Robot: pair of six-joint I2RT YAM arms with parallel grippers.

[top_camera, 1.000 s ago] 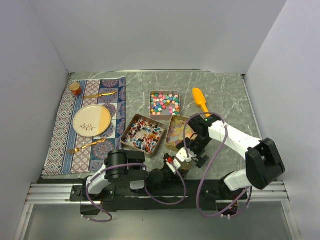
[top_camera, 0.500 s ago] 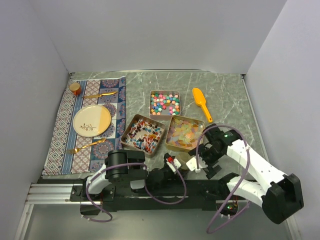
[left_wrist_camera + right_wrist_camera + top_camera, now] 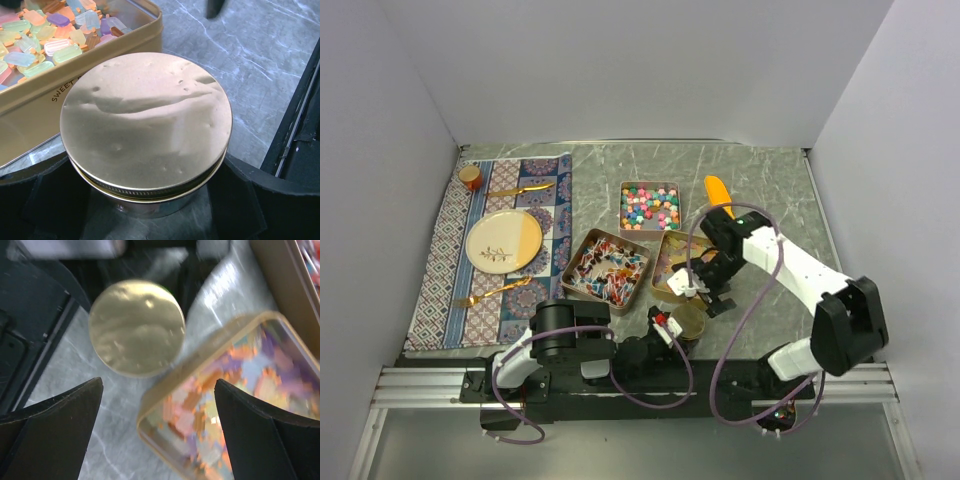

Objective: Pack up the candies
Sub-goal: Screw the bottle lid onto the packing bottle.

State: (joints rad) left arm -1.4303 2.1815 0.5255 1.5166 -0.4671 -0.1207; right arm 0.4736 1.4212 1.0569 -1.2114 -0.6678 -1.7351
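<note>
The candies lie in three square tins: multicolour stars (image 3: pixel 650 206), small lollipops on white sticks, and translucent ice-lolly shapes, which also show in the left wrist view (image 3: pixel 45 35) and, blurred, in the right wrist view (image 3: pixel 235 390). My left gripper (image 3: pixel 672 326) (image 3: pixel 145 212) is shut on a round jar with a gold lid (image 3: pixel 691 318) (image 3: pixel 146 120) (image 3: pixel 136 327) that stands just in front of the ice-lolly tin. My right gripper (image 3: pixel 706 292) (image 3: pixel 160 410) is open and empty, above that tin's near corner, beside the jar.
An orange scoop (image 3: pixel 716 188) lies behind the right arm, partly hidden. A patterned mat (image 3: pixel 448 250) at the left bears a plate (image 3: pixel 504 240), gold cutlery and a small cup (image 3: pixel 470 177). The black rail of the bases runs along the near edge.
My right arm swung out to the near right half a second ago and is now back over the ice-lolly tin's near corner. The left gripper and the jar have not moved.
</note>
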